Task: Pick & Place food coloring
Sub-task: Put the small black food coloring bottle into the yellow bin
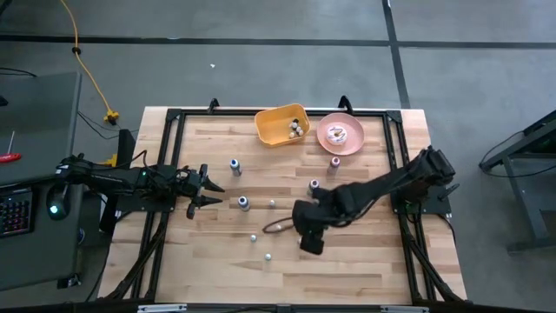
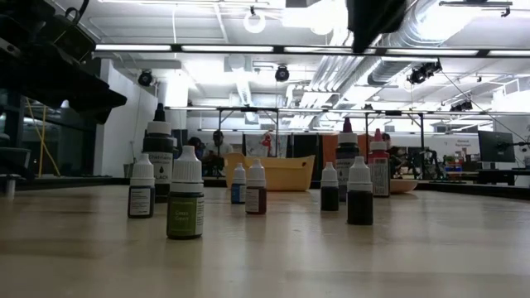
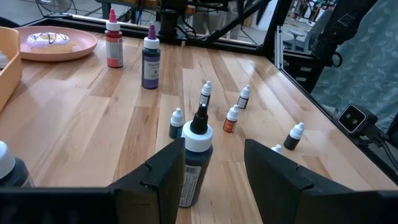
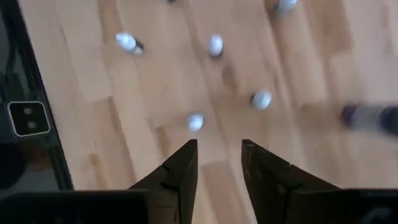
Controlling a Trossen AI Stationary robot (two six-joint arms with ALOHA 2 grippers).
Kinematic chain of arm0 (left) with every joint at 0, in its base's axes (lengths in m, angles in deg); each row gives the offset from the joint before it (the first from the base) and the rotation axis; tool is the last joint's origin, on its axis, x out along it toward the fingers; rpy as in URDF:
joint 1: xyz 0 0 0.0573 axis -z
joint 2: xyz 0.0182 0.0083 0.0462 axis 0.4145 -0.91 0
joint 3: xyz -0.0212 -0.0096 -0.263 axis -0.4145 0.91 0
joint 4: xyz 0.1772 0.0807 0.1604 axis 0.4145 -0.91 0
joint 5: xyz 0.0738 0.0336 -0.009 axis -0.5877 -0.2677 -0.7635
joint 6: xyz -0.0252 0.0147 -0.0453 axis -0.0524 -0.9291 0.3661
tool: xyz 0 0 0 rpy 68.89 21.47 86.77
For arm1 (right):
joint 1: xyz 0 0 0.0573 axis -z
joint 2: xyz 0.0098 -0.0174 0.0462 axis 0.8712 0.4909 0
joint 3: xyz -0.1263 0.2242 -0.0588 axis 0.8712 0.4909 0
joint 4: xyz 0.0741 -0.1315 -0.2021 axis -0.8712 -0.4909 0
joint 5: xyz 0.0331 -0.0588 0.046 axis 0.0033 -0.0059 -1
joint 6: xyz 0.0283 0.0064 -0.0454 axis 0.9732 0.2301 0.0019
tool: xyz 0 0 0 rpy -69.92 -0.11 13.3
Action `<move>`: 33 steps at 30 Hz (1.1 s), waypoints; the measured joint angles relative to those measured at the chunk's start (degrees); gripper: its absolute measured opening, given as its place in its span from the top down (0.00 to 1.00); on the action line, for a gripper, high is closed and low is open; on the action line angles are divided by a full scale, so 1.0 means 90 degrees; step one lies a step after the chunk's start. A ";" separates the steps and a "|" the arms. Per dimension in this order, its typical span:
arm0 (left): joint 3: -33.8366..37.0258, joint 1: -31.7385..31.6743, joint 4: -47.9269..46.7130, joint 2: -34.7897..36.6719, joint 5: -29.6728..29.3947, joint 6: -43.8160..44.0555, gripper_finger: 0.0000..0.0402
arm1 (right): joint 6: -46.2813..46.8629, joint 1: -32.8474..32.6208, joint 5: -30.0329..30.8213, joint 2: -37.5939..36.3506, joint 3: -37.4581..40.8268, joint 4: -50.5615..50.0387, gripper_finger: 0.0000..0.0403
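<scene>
My right tool hangs over the table, prongs spread and empty, above small bottles scattered mid-table. My left tool sits part open just short of a dark bottle, not pinching.

Wooden table with scattered food coloring bottles, yellow bin, pink plate.
</scene>
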 joint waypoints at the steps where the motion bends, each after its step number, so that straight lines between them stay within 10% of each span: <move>1: 0.0001 0.0000 0.0000 -0.0001 0.0000 0.0000 0.59 | 0.0283 -0.0054 -0.0033 0.0058 0.0000 -0.0053 0.72; 9: 0.0002 0.0001 0.0001 -0.0001 0.0000 -0.0001 0.59 | 0.1918 -0.0033 -0.0537 0.0701 0.0000 -0.0090 0.72; 33: 0.0000 -0.0002 0.0002 -0.0002 0.0000 0.0000 0.59 | 0.2196 0.0233 -0.1193 0.1649 0.0000 0.0815 0.57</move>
